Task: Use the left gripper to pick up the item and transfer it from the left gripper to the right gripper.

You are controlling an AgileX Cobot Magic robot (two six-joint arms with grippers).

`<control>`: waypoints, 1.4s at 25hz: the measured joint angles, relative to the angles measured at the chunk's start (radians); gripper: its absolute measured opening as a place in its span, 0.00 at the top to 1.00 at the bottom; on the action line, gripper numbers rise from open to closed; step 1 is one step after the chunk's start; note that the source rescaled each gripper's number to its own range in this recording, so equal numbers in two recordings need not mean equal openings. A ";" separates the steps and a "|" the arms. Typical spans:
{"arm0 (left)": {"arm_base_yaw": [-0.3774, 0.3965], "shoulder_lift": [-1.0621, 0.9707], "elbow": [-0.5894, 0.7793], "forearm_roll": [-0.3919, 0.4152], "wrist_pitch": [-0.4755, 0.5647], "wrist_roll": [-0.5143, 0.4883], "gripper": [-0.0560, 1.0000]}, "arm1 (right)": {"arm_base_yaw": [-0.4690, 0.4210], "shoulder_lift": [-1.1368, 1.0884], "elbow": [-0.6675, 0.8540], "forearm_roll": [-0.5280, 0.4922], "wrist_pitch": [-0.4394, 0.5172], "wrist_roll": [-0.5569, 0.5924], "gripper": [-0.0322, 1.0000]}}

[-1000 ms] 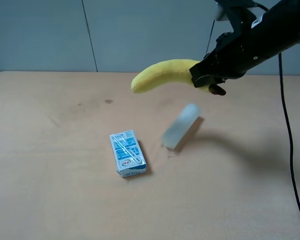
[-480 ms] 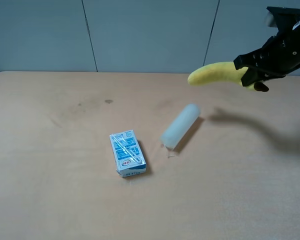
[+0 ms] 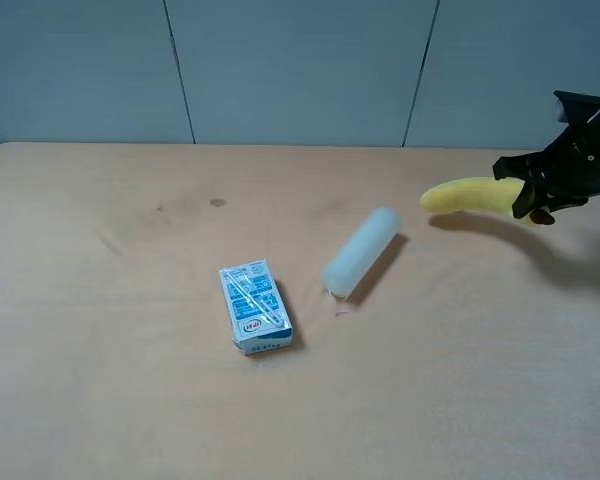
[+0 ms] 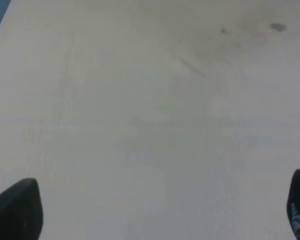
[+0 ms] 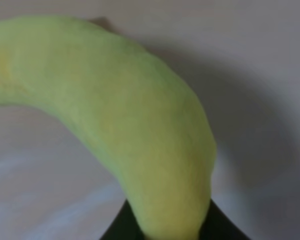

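The yellow plush banana (image 3: 465,196) hangs above the table at the far right of the exterior view. My right gripper (image 3: 530,195) is shut on its stem end. The dark brown tip pokes out beside the fingers. In the right wrist view the banana (image 5: 140,125) fills the picture and curves away from the right gripper (image 5: 165,232), whose black fingers (image 5: 121,231) clamp it. My left gripper (image 4: 157,207) shows only in the left wrist view. Its two black fingertips (image 4: 15,210) stand wide apart over bare table, with nothing between them. The left arm is out of the exterior view.
A blue-white milk carton (image 3: 255,307) lies flat near the middle of the tan table (image 3: 100,380). A translucent pale cylinder (image 3: 361,252) lies on its side just right of it. A grey panelled wall runs behind the table's far edge.
My right gripper has carried the banana from above the table's middle to the far right and lower down. The carton and cylinder have not moved.
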 joint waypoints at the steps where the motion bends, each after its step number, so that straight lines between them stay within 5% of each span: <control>1: 0.000 0.000 0.000 0.000 0.000 0.000 0.03 | -0.017 0.007 0.000 0.000 -0.010 0.007 0.97; 11: 0.000 0.000 0.000 0.000 0.000 0.000 0.03 | -0.074 0.063 0.000 -0.003 -0.016 0.013 0.96; 13: 0.000 0.000 0.000 0.000 0.000 0.000 0.03 | -0.074 0.071 0.000 -0.003 -0.010 0.013 0.73; 16: 0.000 0.000 0.000 0.000 0.000 0.000 0.03 | -0.074 0.081 0.000 -0.004 -0.006 0.011 0.20; 19: 0.000 0.000 0.000 0.000 0.000 0.000 0.03 | -0.074 0.078 0.000 0.002 0.006 0.010 0.05; 25: 0.000 0.000 0.000 0.000 0.000 0.000 0.03 | -0.074 -0.020 -0.021 0.008 0.067 0.010 0.01; 35: 0.000 0.000 0.000 0.000 0.000 0.000 0.03 | -0.074 -0.335 -0.064 0.008 0.353 0.010 0.01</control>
